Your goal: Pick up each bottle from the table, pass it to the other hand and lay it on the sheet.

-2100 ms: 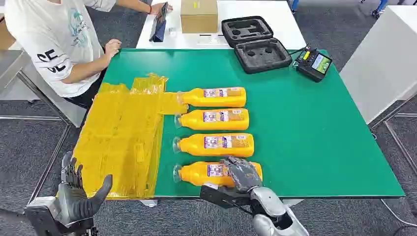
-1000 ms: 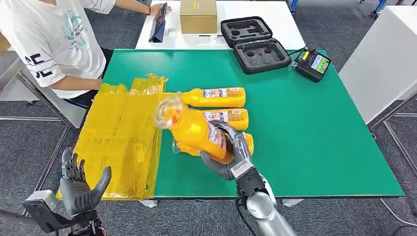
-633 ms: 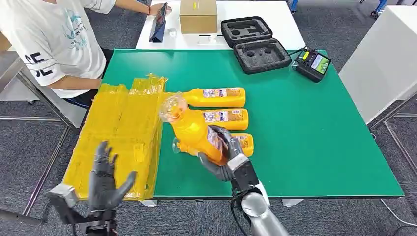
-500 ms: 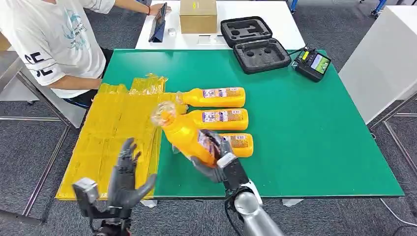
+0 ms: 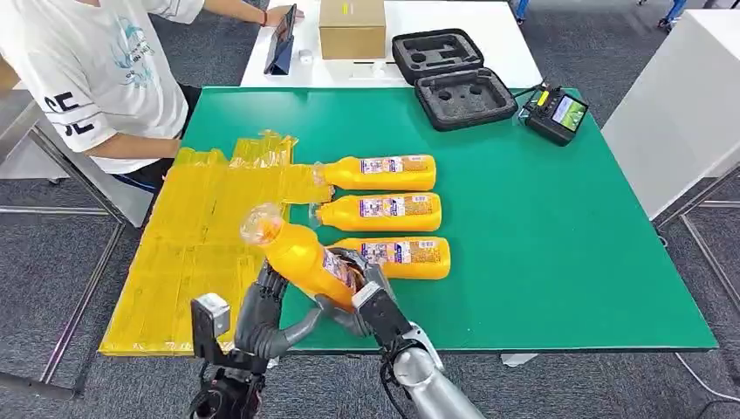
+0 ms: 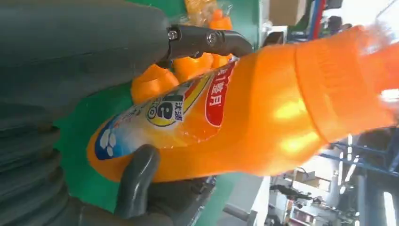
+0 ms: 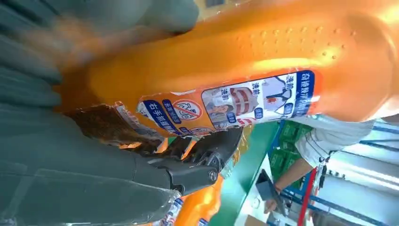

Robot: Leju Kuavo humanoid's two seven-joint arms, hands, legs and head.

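The handover is under way: the right hand (image 5: 362, 292) grips the lifted bottle (image 5: 301, 257) near its base, tilted above the tabletop's (image 5: 558, 253) near edge. The left hand (image 5: 262, 319) has its fingers (image 6: 136, 179) at the bottle, though I cannot tell how firmly, if at all, they grip it. Next, I judge, the left must clamp firmly before the right lets go, then carry it to the yellow sheet (image 5: 209, 236).

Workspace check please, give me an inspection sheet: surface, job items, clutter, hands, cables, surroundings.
Surface: green table top with a crinkled yellow plastic sheet over its left part.
Job's things: three orange labelled bottles lie in a row beside the sheet; a fourth orange bottle is held tilted above the near edge.
Clutter: black foam-lined case, black handheld controller.
Hands: right hand grips the held bottle's lower end; left hand is at the bottle, any grip and its firmness unclear.
Cables: one at the handheld controller, another on the floor at the right.
Surroundings: person in a white T-shirt, white table with a cardboard box.
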